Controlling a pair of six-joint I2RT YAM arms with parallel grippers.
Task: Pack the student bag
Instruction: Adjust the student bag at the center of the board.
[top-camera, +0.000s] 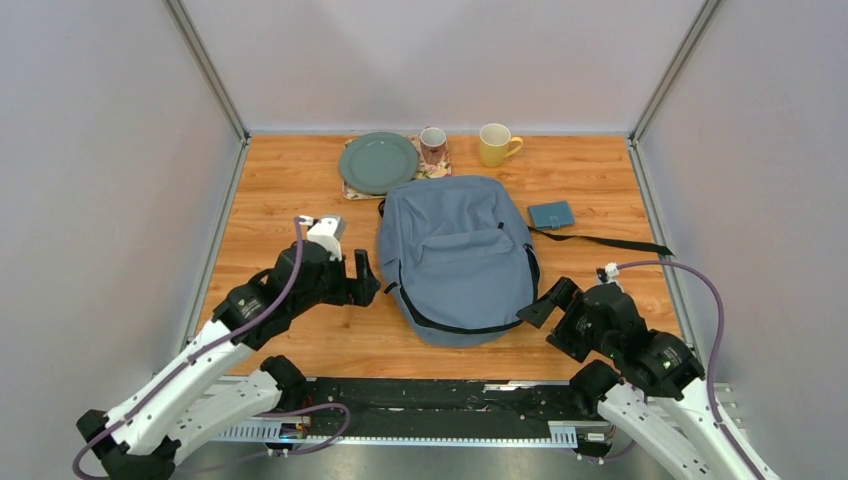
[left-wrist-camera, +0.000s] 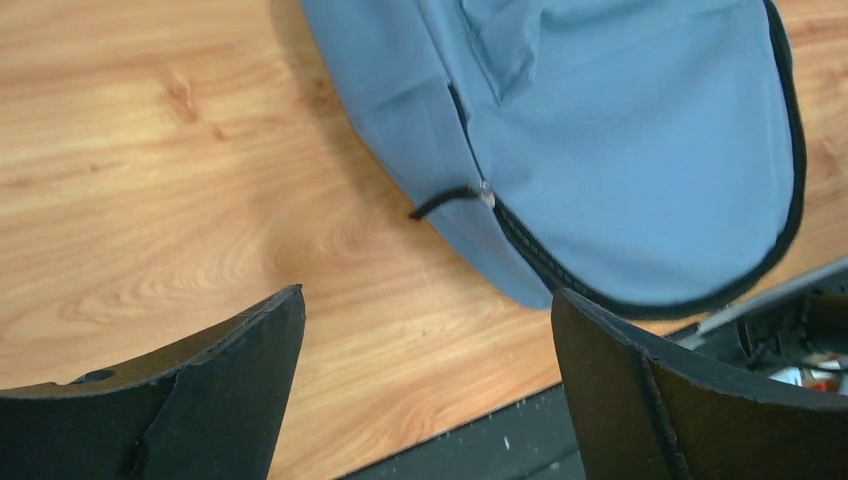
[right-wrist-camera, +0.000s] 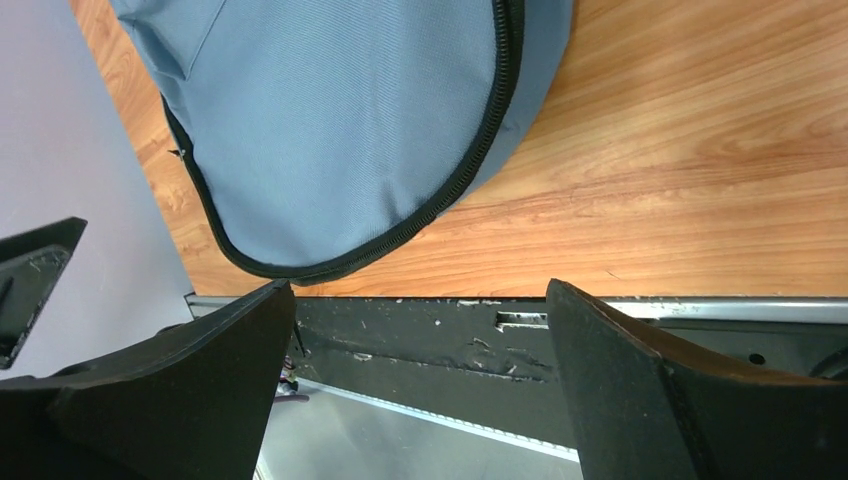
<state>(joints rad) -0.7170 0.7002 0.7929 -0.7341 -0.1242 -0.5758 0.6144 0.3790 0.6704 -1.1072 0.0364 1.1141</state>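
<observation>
While flat on table (top-camera: 290, 180), grey-blue student bag (top-camera: 455, 250)

The backpack (top-camera: 455, 255) is a big soft grey-blue one, lying flat in the middle of the wooden worktop (top-camera: 300, 190) with its rounded end toward the near edge. A black zipper (right-wrist-camera: 470, 160) runs around that end, and a black strap (top-camera: 600, 241) trails off to the right.
</observation>
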